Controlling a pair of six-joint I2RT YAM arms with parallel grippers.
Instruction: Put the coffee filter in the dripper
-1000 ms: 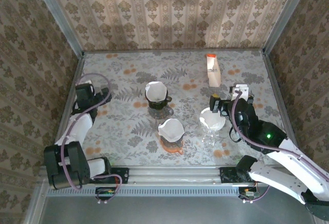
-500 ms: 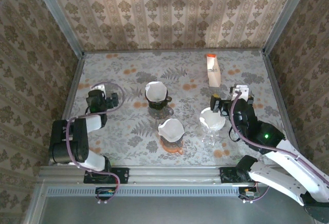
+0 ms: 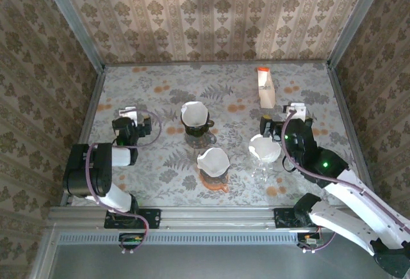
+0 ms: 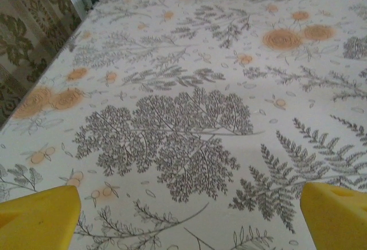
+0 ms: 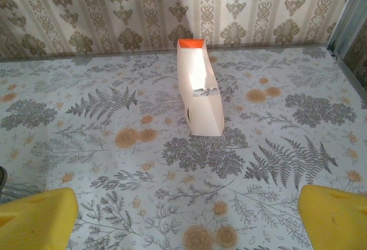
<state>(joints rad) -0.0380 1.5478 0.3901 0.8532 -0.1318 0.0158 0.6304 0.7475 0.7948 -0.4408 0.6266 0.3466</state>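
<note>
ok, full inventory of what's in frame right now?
coffee filters: 3, white, one in each dripper
black dripper: 1, black, table centre
orange dripper: 1, orange, centre, closest to the arm bases
clear dripper: 1, clear, right of centre
carton: 1, cream with orange top, far right
table: 1, grey-and-orange floral print
left gripper: 1, yellow-tipped, open, left side over bare table
right gripper: 1, yellow-tipped, open, beside the clear dripper

The left arm swings in from the left edge of the table (image 3: 307, 87), and its left gripper (image 3: 132, 123) now sits further right over the fern print. The right gripper (image 3: 282, 119) creeps slightly toward the far wall, with its arm leaning left a touch.
</note>
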